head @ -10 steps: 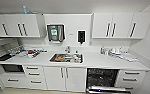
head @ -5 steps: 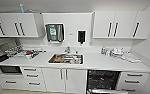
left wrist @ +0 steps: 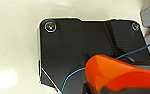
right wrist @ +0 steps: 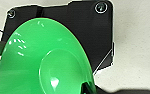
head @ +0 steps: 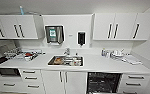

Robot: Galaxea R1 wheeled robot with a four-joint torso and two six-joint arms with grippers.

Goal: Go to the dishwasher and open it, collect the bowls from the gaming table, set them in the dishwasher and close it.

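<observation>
While the robot faces the kitchen wall, the dishwasher (head: 102, 82) stands open at the lower right of the cabinet run, its dark interior showing under the white counter (head: 96, 63). Set against the head views of the second before, the whole kitchen sits a little differently in the picture and the units look slightly nearer. That is a shift of the camera, not of the cupboards, and it suggests the base is closing on the appliance.

The left wrist view shows the orange bowl (left wrist: 121, 75) close against the wrist, and the right wrist view shows the green bowl (right wrist: 44, 58) in the same place on that arm. Each bowl appears to be carried, yet the jaws themselves cannot be made out, so how wide they stand cannot be told. Both bowls being aboard would mean the collecting is done and the loading is still ahead.

The open dishwasher lies between the double cupboard doors (head: 63, 81) under the sink (head: 65, 60) and a stack of drawers (head: 134, 83) at the far right. A side wall closes in just beyond those drawers, so room looks tighter on the right than on the left. The counter above carries scattered dishes (head: 117, 53) near its back edge.
</observation>
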